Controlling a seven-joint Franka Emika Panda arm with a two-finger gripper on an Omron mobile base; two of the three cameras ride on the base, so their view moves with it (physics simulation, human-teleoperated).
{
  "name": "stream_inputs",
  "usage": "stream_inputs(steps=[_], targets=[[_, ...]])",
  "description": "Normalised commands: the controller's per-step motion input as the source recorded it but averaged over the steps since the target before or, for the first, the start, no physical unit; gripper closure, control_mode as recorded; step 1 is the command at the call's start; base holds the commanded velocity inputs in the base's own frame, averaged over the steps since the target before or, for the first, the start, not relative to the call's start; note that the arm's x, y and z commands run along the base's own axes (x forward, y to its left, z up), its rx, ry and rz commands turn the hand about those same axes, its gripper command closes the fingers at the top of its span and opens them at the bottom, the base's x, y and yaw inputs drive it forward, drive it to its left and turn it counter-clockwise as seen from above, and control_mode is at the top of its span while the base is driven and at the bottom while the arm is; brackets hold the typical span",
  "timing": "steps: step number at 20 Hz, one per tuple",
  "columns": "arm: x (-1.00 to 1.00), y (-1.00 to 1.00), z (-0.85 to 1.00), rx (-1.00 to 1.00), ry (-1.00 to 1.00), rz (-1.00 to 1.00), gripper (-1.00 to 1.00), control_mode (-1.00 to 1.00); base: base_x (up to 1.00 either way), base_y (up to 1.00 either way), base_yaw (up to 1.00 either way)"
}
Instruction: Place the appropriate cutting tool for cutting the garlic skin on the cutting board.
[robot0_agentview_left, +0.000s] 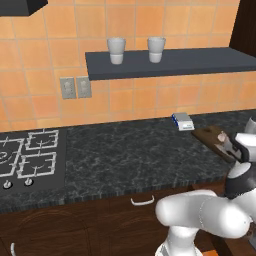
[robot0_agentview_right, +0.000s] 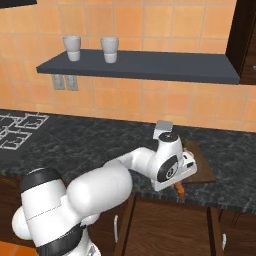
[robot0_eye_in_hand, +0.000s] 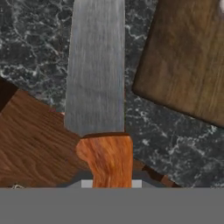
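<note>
The black marbled stone surface (robot0_agentview_right: 100, 140) runs under the orange tiled wall, carrying at its right end the flat dark brown wooden cutting board (robot0_agentview_right: 202, 167). The white arm reaches low over the surface's front edge, just beside the board's near-left corner. In the hand view the board (robot0_eye_in_hand: 188, 57) lies at about two o'clock from the gripper (robot0_eye_in_hand: 111, 181), apart from the blade, with bare stone between.

The gripper appears clenched on the cutting tool (robot0_eye_in_hand: 98, 87), a knife with a broad grey steel blade and an orange-red wooden handle, though its fingertips are hidden. The knife's long axis runs across the gripper's line of sight, handle at six o'clock, blade pointing to twelve. It hangs above the surface edge and the brown cabinet front, not yet over the board. The coming move, I judge, is a shift toward two o'clock.
</note>
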Motion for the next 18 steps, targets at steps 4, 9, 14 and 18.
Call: stream_inputs(steps=[4,9,14,18], targets=[[0.83,0.00,0.00,0.00,0.00,0.00,1.00,-1.00,0.00,0.00,0.00],[0.70,-0.02,-0.01,0.00,0.00,0.00,1.00,-1.00,0.00,0.00,0.00],[0.60,-0.12,-0.11,0.00,0.00,0.00,1.00,-1.00,0.00,0.00,0.00],[0.34,-0.16,-0.40,0.00,0.00,0.00,1.00,-1.00,0.00,0.00,0.00]])
